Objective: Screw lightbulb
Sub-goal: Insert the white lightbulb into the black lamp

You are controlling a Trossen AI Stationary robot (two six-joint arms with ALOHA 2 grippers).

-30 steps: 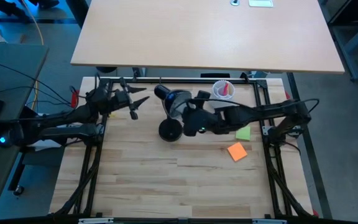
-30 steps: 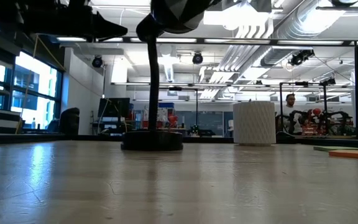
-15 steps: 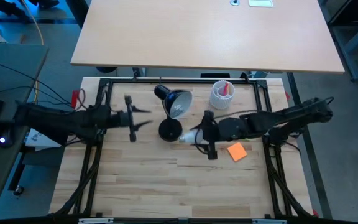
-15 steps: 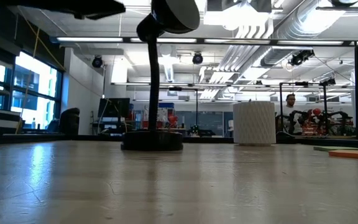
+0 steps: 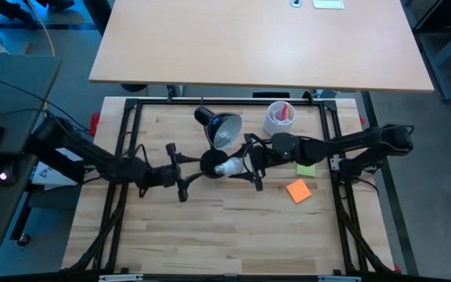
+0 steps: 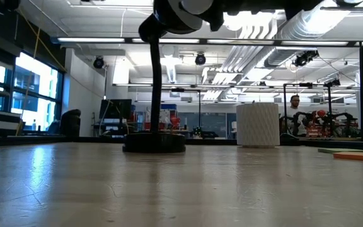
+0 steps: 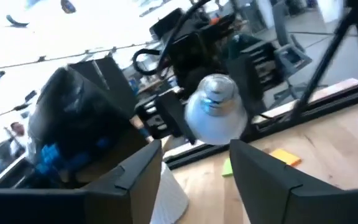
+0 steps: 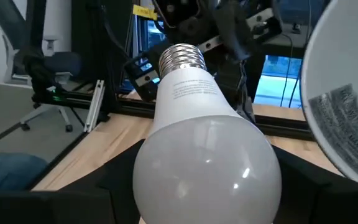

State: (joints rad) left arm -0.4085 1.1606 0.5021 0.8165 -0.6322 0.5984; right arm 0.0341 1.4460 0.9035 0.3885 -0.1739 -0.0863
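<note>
The high view shows the lightbulb (image 5: 230, 167) near the middle of the frame, held up off the table (image 5: 210, 227). The right tool (image 5: 249, 166) has it. Its two fingers are spread wide around the fat white end of the bulb and squeeze it from both sides. The right wrist view shows the same thing: the white bulb (image 8: 207, 158) fills the space between the dark fingers, and its silver screw end points away from the tool.

The bulb lies on its side. Its long line runs left to right in the frame, with the round end toward the right tool and the screw end toward the left.

The left tool (image 5: 180, 174) is just to the left of the bulb, on the far side of the lamp's round foot (image 5: 212, 163). Its fingers are open with nothing in them. In the left wrist view, the bulb (image 7: 216, 117) sits straight ahead between the two dark fingers (image 7: 132, 175), so the left tool faces it.

The black desk lamp shade (image 5: 222, 128) is just above the bulb in the frame. Its open mouth faces up toward the high camera and to the right. I think the screw end must turn from pointing left to pointing down into the shade. The right tool is the nearer one, since it already has the bulb.
</note>
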